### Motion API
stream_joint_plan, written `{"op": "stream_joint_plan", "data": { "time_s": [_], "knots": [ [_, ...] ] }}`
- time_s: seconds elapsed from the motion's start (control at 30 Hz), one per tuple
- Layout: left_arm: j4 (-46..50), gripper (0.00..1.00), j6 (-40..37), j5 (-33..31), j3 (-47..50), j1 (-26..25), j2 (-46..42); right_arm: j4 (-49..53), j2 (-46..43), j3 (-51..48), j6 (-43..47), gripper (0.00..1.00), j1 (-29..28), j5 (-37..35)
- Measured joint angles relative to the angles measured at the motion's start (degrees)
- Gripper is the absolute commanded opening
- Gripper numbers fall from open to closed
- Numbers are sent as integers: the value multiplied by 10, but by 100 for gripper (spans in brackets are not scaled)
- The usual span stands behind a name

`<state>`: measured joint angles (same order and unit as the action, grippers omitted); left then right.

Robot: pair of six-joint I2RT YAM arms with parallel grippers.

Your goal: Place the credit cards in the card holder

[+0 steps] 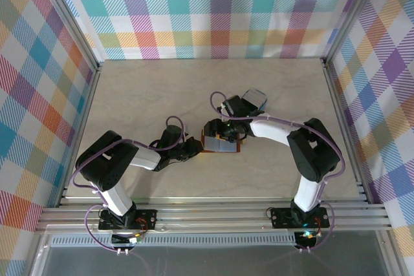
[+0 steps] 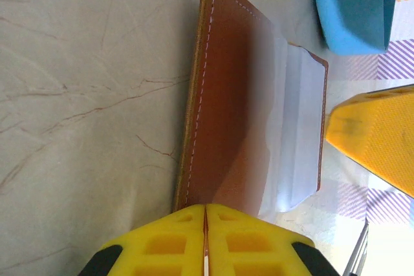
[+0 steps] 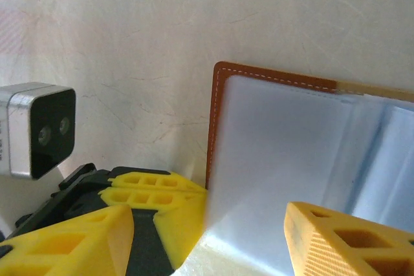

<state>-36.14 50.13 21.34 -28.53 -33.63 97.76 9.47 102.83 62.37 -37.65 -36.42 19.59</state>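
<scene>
The card holder [image 1: 223,145], a brown leather wallet, lies open mid-table with its pale lining [image 3: 278,140] showing. My left gripper [image 1: 196,148] is shut on the near edge of its brown flap [image 2: 226,95], fingertips pressed together [image 2: 205,214]. My right gripper [image 1: 228,135] hovers over the wallet from the right, jaws wide apart [image 3: 208,210], one finger [image 2: 378,134] beside the lining. Only the wallet's pale lining and the bright table top show between those fingers. They grip nothing.
A blue rounded tray [image 1: 255,99] stands just behind the right gripper, close to the wallet's far end [image 2: 349,11]. Metal rails and checked walls [image 1: 362,63] bound the table on the left, right and back.
</scene>
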Motion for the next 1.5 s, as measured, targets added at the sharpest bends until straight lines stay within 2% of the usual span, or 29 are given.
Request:
{"op": "stream_joint_plan", "data": {
  "time_s": [0.23,0.47,0.7,0.8,1.0,1.07,1.1,1.33,1.5],
  "knots": [
    [24,10,-6,-10,-3,-1,-11,-4,16,5,-6,63,0,0],
    [98,10,-31,-35,-8,-4,-46,-1,3,8,-1,62,0,-19],
    [170,14,-50,-50,-7,-2,-102,-23,-131,-54,58,64,13,-50],
    [189,16,-64,-50,-7,0,-125,-31,-188,-84,96,65,41,-52],
    [217,22,-94,-42,-39,4,-132,-41,-255,-137,187,69,100,-57],
    [224,26,-106,-34,-55,4,-132,-31,-269,-143,215,77,110,-60],
    [226,28,-113,-30,-62,4,-132,-26,-273,-143,225,78,115,-66],
    [262,49,-172,5,-117,11,-130,28,-277,-120,290,81,170,-73],
    [313,53,-213,51,-181,24,-109,90,-258,-58,341,79,213,-57]
  ]
}}
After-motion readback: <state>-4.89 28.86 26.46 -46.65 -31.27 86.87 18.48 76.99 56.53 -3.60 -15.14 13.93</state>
